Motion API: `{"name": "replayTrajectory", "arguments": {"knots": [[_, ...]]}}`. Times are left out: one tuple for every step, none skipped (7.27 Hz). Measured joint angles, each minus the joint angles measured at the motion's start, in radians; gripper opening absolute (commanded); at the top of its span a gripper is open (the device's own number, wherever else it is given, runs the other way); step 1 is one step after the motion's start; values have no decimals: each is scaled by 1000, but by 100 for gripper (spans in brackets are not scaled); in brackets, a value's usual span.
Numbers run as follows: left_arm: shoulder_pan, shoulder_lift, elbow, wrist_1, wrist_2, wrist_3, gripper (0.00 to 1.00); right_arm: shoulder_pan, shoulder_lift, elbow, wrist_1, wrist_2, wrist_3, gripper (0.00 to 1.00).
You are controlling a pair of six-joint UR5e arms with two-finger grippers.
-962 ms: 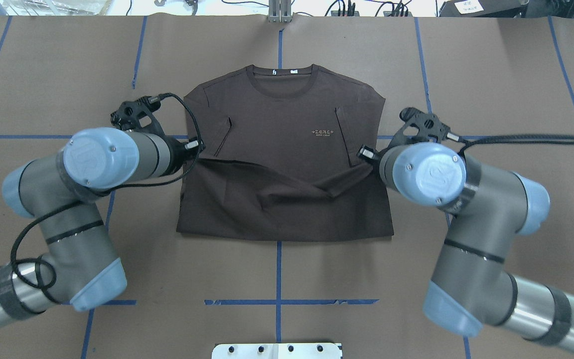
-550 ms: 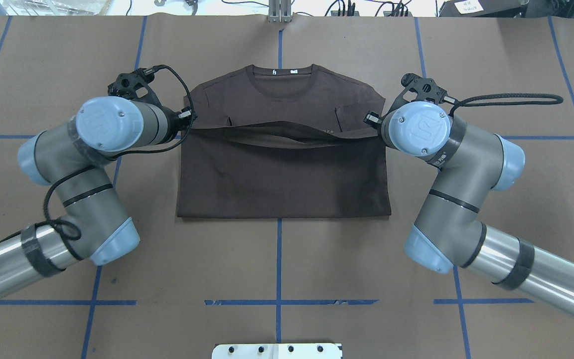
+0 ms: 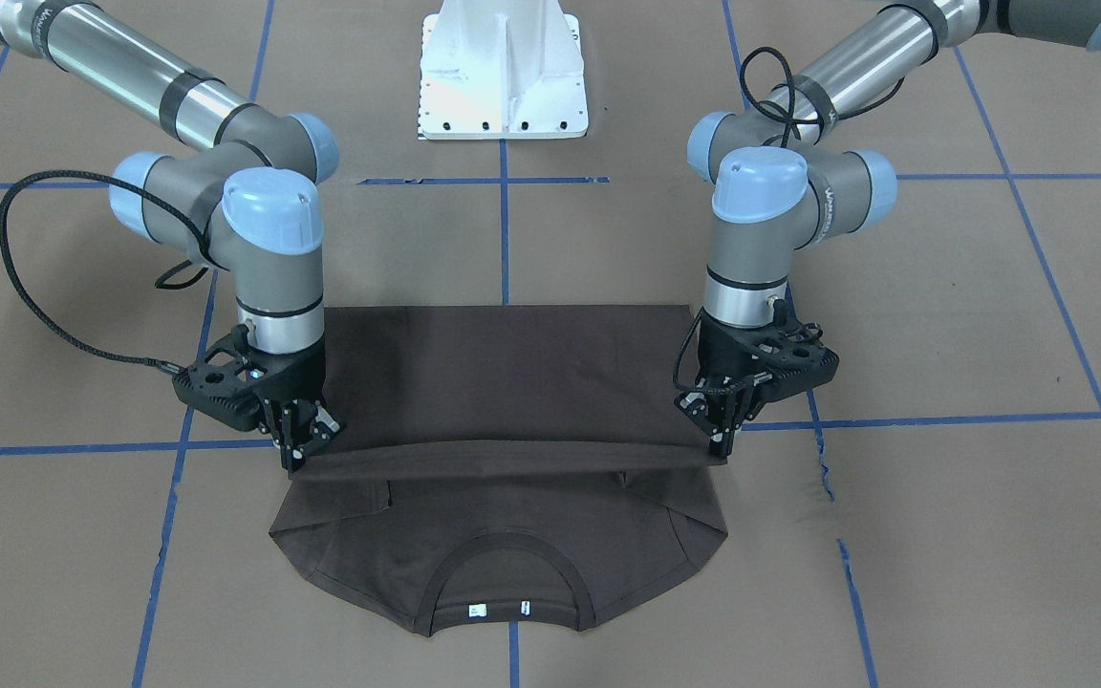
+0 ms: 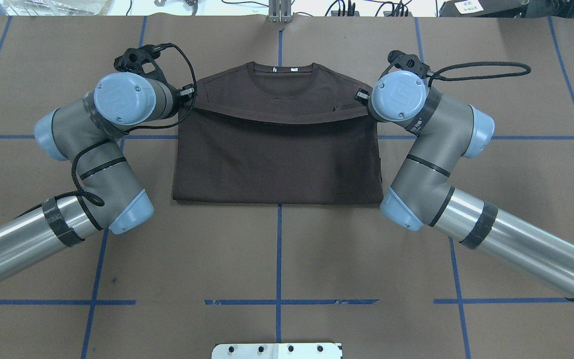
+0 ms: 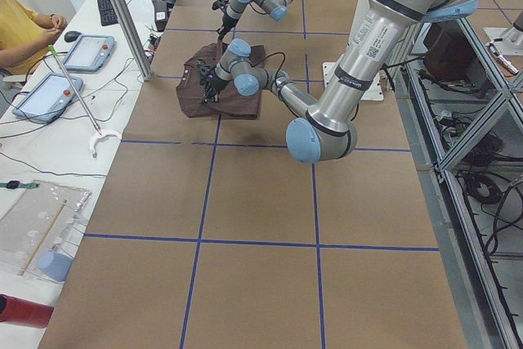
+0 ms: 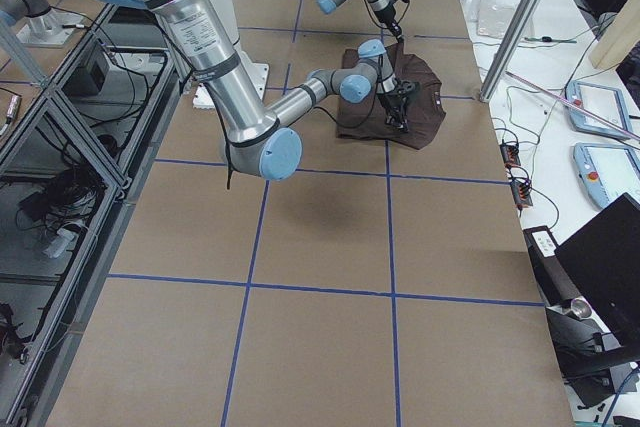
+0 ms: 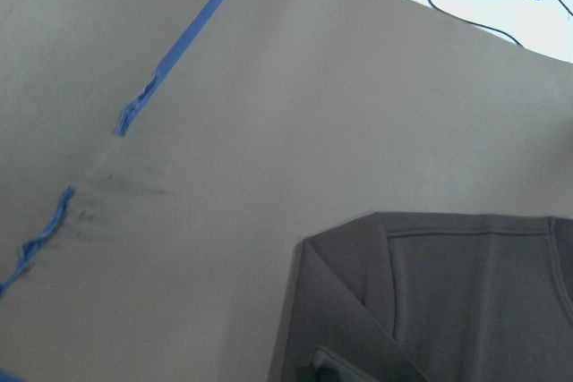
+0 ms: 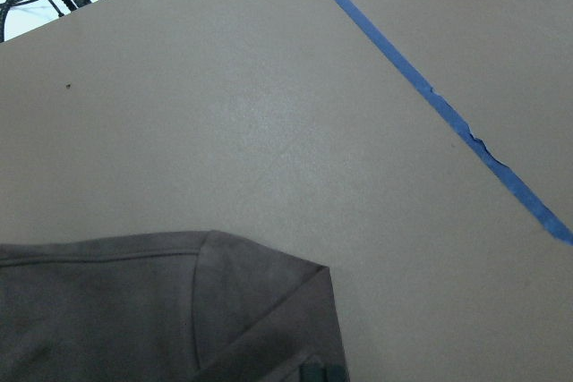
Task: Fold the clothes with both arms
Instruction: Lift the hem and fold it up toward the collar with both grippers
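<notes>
Table (image 4: 192,259): wide, flat, covered in matte brown paper and gridded with blue tape (image 4: 278,259). The tape is torn and ragged in places in the left wrist view. White bolted pedestal (image 3: 503,72) at the robot's edge.

Room: white bench along the operators' side, carrying cables and tablets (image 5: 86,51). A person's yellow sleeve (image 5: 20,30) is at its far end. A clear shallow tray (image 5: 41,222) sits on the bench with a thin stick in it; the rest of its contents are unclear.

Left arm (image 4: 92,164) and right arm (image 4: 426,149): grey metal, pale blue caps, black cables looping off the wrists. Both wrists slant down at the shirt's side edges.

Shirt (image 4: 277,159): dark brown, soft cotton, lying mid-table with its collar (image 4: 280,80) away from the robot. Sleeves are tucked in. The lower half is doubled over the upper, with the crease on the robot's side. The hem is raised across the chest, short of the collar, sagging slightly in the middle. White tags (image 3: 476,609) show inside the neck.

Left gripper (image 3: 721,447): fingers pinched narrow on one hem corner.

Right gripper (image 3: 294,457): likewise clamped on the other corner.
</notes>
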Motion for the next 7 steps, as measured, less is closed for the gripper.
{"name": "replayTrajectory", "arguments": {"knots": [[-7, -17, 15, -12, 0, 5, 0, 17, 16, -20, 3, 9, -16, 0], [-11, -26, 20, -18, 0, 7, 0, 33, 26, -28, 4, 24, -29, 0], [-14, -30, 30, -21, 1, 7, 0, 43, 30, -35, 4, 36, -38, 0], [-15, -32, 47, -25, 1, 6, 0, 45, 37, -51, 4, 41, -43, 0], [-16, -33, 65, -34, 1, 5, 0, 44, 50, -74, 5, 43, -45, 0], [-16, -33, 89, -56, 1, 4, 5, 43, 63, -98, 6, 42, -47, 10], [-14, -33, 117, -91, 1, 4, 15, 43, 69, -116, 10, 39, -49, 33]]}}
